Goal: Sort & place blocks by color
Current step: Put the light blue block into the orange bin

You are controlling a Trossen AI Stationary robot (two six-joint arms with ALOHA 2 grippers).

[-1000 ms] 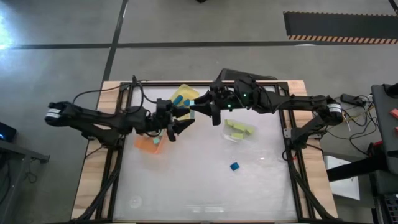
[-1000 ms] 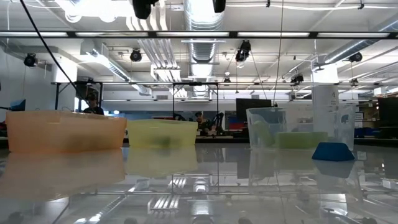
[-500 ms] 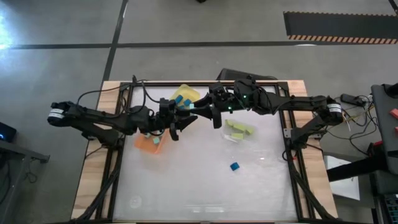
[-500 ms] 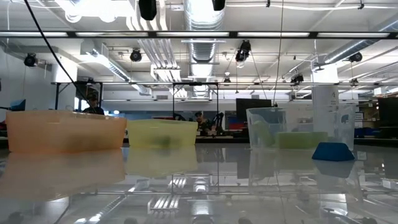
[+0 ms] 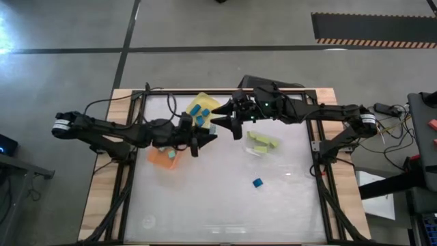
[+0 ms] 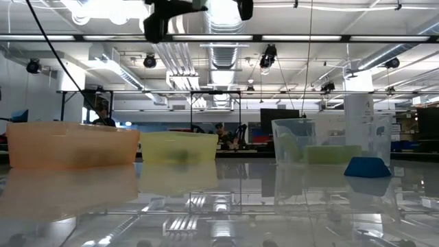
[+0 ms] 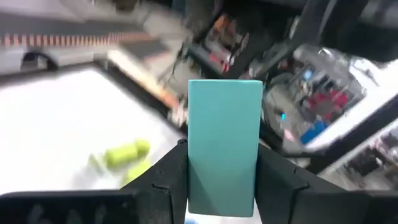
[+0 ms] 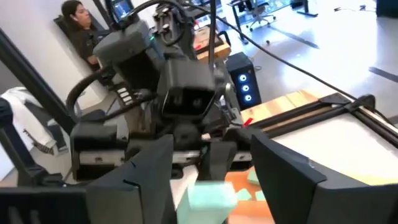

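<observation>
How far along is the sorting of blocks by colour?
Done: blue blocks lie in the translucent yellow bin, yellow-green blocks in the clear shallow dish. In hand: the left hand grips a light teal rectangular block. Left: placing it, plus one dark blue block loose on the table.

Teal block [image 7: 224, 146] in left claw [image 7: 221, 186]

Teal block [image 7: 224, 146] lower end hidden between jaws.

Far-centre crowded: left gripper [image 5: 203, 139] w/ teal block [image 7: 224, 146] nose-to-nose w/ right gripper [image 5: 220, 123], yellow bin [image 5: 203, 108] just beside. Near half open except dark blue block [image 5: 257, 182].
</observation>
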